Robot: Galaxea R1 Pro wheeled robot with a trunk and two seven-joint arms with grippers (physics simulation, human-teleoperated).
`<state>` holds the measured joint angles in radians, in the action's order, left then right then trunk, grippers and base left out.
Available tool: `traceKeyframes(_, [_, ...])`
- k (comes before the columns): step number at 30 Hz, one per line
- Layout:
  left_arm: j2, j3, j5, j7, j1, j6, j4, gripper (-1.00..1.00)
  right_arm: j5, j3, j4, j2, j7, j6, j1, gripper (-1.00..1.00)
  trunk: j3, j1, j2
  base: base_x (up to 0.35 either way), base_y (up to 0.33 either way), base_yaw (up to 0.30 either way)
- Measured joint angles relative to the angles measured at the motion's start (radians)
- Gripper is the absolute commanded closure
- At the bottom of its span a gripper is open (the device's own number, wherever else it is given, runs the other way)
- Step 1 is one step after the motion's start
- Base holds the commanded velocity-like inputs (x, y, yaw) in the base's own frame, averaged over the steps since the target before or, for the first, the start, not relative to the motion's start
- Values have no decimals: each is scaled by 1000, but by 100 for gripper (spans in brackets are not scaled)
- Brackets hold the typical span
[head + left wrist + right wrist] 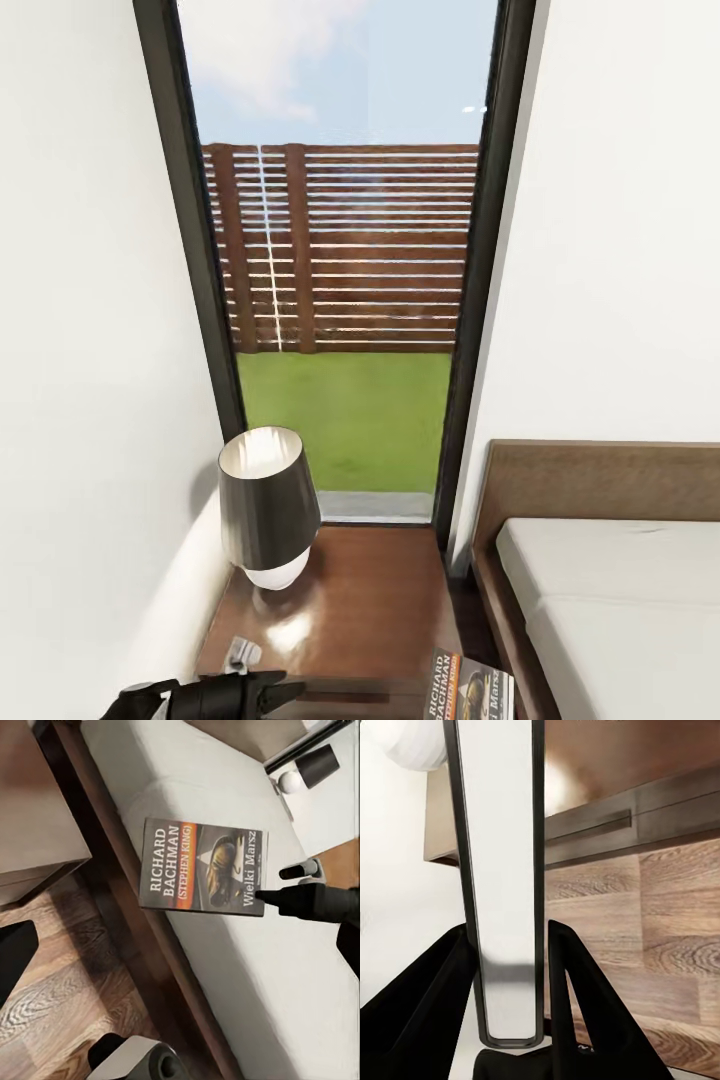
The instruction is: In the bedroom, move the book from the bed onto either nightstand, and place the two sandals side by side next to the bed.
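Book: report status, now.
Right fingers shut on book edge, held between bed and nightstand. Left gripper low by nightstand, state unclear. Lamp on nightstand's left side.

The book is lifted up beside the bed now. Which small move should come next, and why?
Probably carry the book sideways over the bare part of the nightstand, away from the lamp. The right gripper pinches the book by one edge, and it hangs at the side of the bed, not above the nightstand top.

Nightstand carries lamp; bed bare
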<state>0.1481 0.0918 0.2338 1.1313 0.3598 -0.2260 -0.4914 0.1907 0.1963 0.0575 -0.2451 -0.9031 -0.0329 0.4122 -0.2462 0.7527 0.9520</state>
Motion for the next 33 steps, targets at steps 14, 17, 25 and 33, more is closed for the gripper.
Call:
traceKeyframes(14, [-25,1,1,-1,-6,-1,-6,-100,8,8,-225,-8,-387,268,5,100,0,0,0,0,0,0])
traceKeyframes(17, [-31,1,1,0,-6,-1,-7,-100,5,6,-321,-7,-410,412,5,100,0,0,0,0,0,0])
traceKeyframes(25, [-33,0,1,28,-6,-4,-8,-100,8,-1,-515,66,-268,590,11,100,0,0,0,0,0,0])
traceKeyframes(33, [-34,-2,1,59,-6,-6,-14,-100,71,4,-533,151,-137,595,16,100,0,0,0,0,0,0])
